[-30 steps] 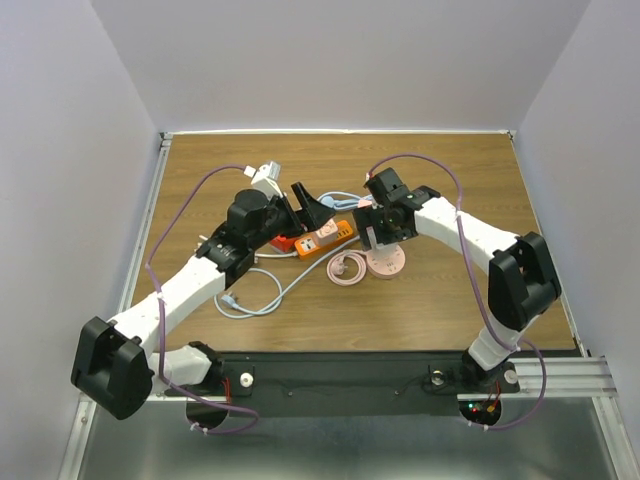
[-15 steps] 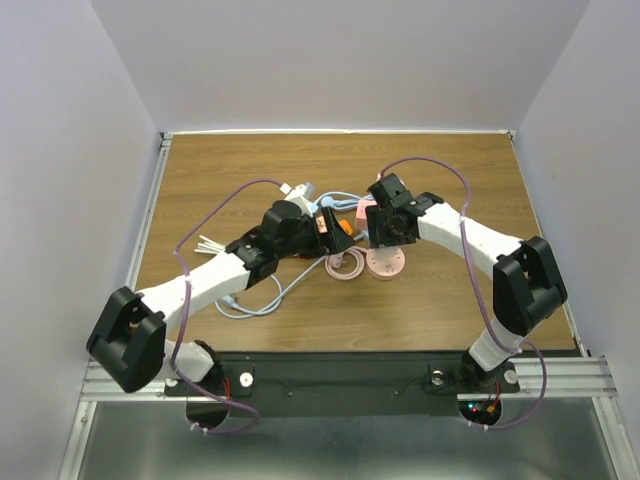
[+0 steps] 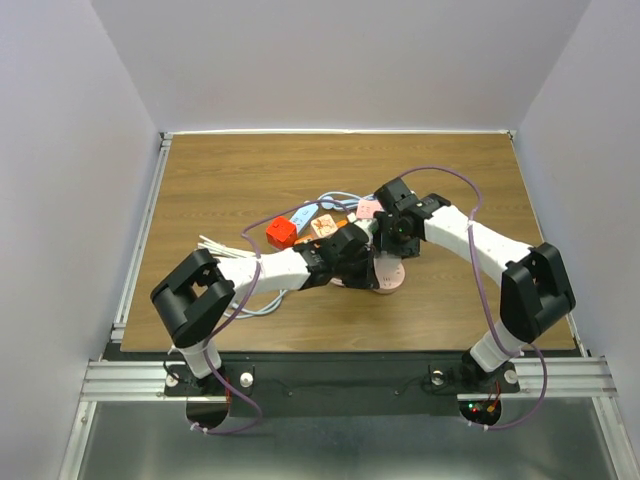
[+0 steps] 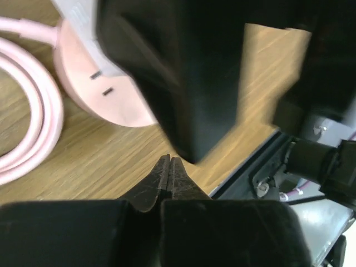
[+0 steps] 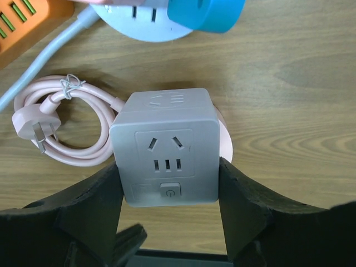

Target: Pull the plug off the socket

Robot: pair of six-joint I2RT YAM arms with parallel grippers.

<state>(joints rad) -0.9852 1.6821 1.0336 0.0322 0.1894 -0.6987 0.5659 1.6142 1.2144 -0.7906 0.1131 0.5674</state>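
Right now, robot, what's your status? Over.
Left gripper jaws shut, empty. Right gripper jaws clamped on grey cube plug, seated on pink socket. Pink cord coiled alongside.

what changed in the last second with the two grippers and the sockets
The left gripper swung right, toward the pink round base, and shut on nothing. The right gripper closed on the grey cube adapter sitting on that base. The adapter is still seated there, and the orange power strip looks unmoved.
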